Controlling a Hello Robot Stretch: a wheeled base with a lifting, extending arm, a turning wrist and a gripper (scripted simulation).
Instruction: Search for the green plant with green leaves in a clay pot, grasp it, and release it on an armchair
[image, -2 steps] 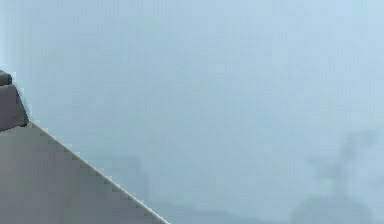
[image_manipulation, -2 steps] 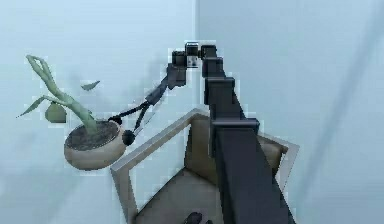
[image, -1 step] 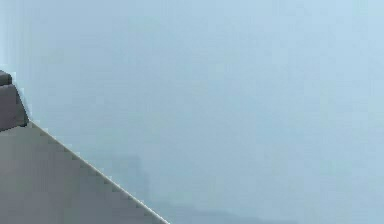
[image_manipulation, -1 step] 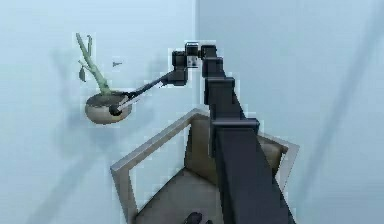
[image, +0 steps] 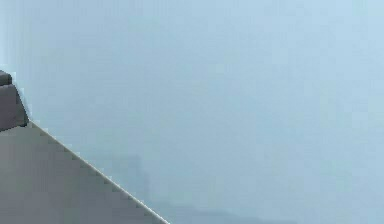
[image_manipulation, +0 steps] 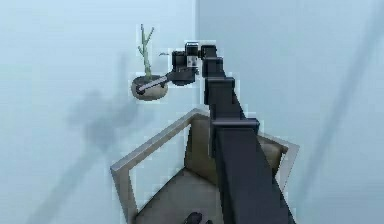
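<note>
In the arm side view a small plant with a thin green stem (image_manipulation: 147, 52) stands in a rounded brownish pot (image_manipulation: 140, 87). It hangs in the air in front of the pale blue wall, at the far end of my gripper (image_manipulation: 160, 84), so the gripper holds the plant. The dark arm (image_manipulation: 235, 140) rises from the bottom edge to it. Below the plant and arm stands an armchair (image_manipulation: 150, 160) with a light wooden frame and a dark seat.
The chair sits in a corner between two pale blue walls (image_manipulation: 60, 60). A small dark thing (image_manipulation: 195, 217) lies on its seat near the bottom edge. In the forward view, a pale blue wall (image: 220, 90) meets grey floor (image: 50, 185); a dark piece of furniture (image: 8, 105) shows at the left edge.
</note>
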